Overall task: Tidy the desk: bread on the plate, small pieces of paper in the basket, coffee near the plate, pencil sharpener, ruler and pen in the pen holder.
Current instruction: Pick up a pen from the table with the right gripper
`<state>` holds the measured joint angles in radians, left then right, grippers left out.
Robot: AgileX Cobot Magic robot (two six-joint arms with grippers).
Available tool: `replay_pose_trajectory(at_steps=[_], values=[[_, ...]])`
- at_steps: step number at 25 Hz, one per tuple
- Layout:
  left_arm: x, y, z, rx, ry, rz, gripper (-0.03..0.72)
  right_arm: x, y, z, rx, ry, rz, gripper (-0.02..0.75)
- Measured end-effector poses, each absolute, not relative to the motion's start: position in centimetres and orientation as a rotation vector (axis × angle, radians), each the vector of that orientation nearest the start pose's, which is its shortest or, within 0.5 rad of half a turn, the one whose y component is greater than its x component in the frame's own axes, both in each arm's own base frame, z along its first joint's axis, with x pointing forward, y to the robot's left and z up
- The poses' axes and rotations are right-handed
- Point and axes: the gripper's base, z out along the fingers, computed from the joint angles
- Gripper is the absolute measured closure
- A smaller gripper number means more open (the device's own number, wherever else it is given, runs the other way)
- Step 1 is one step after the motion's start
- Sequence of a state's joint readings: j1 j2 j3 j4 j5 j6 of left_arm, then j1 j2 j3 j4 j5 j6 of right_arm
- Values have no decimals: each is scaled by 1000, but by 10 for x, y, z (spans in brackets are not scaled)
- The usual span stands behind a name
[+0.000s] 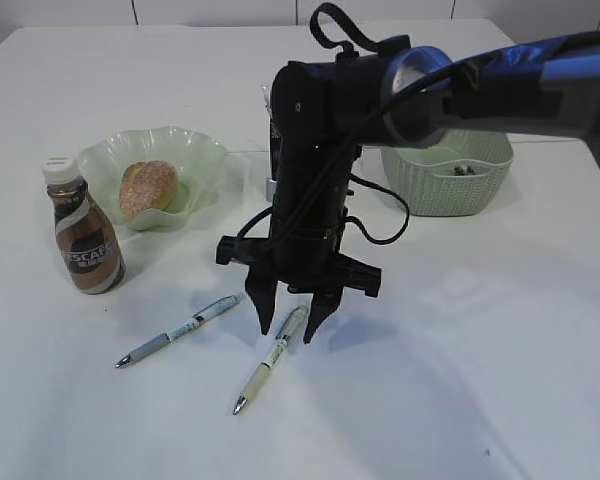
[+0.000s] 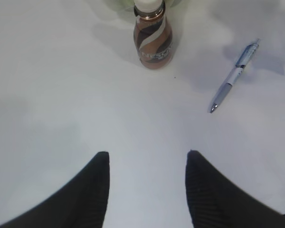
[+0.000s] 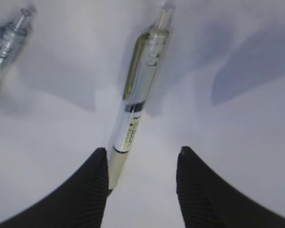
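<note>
My right gripper (image 1: pixel 287 332) (image 3: pixel 142 154) is open and points down at the table, straddling a cream pen with a green clip (image 1: pixel 272 358) (image 3: pixel 137 95). The pen's barrel lies on the table below the fingers. A second, blue-grey pen (image 1: pixel 180 330) (image 2: pixel 233 77) (image 3: pixel 4 42) lies to its left. The coffee bottle (image 1: pixel 85 240) (image 2: pixel 153 40) stands upright beside the pale green plate (image 1: pixel 205 160), which holds the bread (image 1: pixel 147 188). My left gripper (image 2: pixel 147 154) is open and empty above bare table; the exterior view does not show it. The sharpener, ruler and pen holder do not show.
A pale green woven basket (image 1: pixel 450 185) stands at the back right with small dark items inside. My right arm crosses the middle of the white table (image 1: pixel 460 380) and hides what lies behind it.
</note>
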<state>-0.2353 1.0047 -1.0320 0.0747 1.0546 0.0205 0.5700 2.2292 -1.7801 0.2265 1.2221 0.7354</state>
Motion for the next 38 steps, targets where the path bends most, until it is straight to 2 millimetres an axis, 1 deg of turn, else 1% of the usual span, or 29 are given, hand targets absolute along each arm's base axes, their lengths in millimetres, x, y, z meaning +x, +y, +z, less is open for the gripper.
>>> replay_pose_trajectory(at_steps=[1,3,5,7,11,16,29,38], values=[[178,-37,359,339,2484,8,324,364,256,166,399,3246,264,353],[178,-36,359,340,2485,11,324,364,258,156,440,3268,264,353],[178,-36,359,340,2485,11,324,364,259,155,456,3275,274,353],[178,-36,359,340,2485,13,324,364,261,146,499,3298,289,353],[178,-35,359,345,2482,38,324,365,264,144,520,3285,324,353],[178,-34,359,347,2481,47,324,371,266,143,567,3220,362,353],[178,-34,359,347,2481,50,324,374,262,142,599,3182,307,353],[178,-34,359,347,2481,50,324,374,262,138,612,3186,293,353]])
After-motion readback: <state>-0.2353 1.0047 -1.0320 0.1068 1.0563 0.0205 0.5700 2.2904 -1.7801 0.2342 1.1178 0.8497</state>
